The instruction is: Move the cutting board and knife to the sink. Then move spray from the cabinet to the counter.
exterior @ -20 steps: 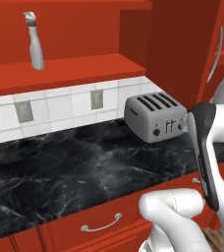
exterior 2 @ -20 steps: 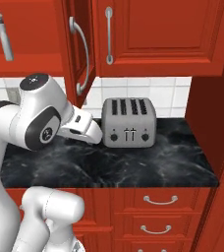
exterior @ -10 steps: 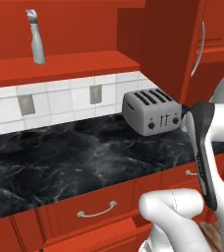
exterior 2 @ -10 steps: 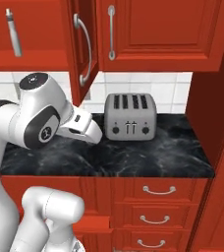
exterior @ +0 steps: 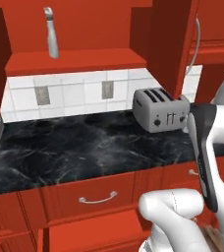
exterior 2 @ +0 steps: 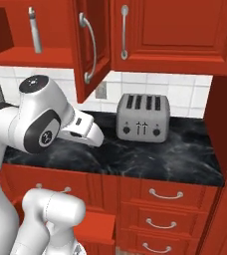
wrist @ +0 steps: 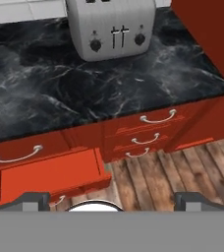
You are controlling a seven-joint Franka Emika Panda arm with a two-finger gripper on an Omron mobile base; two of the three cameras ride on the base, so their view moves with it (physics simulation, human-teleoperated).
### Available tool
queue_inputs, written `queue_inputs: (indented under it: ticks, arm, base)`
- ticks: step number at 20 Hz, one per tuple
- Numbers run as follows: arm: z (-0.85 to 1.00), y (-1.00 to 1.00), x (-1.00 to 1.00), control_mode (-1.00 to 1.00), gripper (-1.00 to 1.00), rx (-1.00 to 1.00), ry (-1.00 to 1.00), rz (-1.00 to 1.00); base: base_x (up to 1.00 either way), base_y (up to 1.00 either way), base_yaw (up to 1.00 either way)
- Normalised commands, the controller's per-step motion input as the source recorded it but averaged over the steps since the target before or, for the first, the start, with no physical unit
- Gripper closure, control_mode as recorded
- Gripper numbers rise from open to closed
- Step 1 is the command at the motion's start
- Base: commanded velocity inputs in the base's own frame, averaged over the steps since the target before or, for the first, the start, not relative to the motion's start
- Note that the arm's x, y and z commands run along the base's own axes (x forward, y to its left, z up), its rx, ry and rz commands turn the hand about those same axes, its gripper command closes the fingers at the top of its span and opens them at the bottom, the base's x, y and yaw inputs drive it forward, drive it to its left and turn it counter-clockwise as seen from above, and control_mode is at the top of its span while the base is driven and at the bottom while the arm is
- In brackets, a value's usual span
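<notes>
One slim grey spray stood upright on the red inner shelf of the open cabinet, well above the black counter and off to the left of the four-slot toaster; from the right base camera you had the same bottle at the top left, beside the swung-out cabinet door. You held the arm low in front of the counter, with the gripper aimed down at the drawers and the plank floor, nowhere near the shelf. Only the two dark finger tips showed, set wide apart with nothing between them, so the pincer looked released. I would have judged the bottle light, rigid and smooth-sided, tall for its base and so easy to tip with a nudge. The round body below the narrow neck looked the safest place to clamp, not the trigger head.
</notes>
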Motion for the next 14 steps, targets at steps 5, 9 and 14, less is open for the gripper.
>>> queue_inputs:
  ticks: [5, 9, 14]
  arm:
    - [0.0, 0.0, 0.0, 1.0, -1.0, 0.0, 0.0, 0.0]
    - [0.0, 0.0, 0.0, 1.0, -1.0, 0.0, 0.0, 0.0]
    - [0.0, 0.0, 0.0, 1.0, -1.0, 0.0, 0.0, 0.0]
  base:
    - [-0.11, 0.44, 0.49]
    - [-0.2, 0.44, 0.51]
    - [-0.27, 0.61, 0.42]
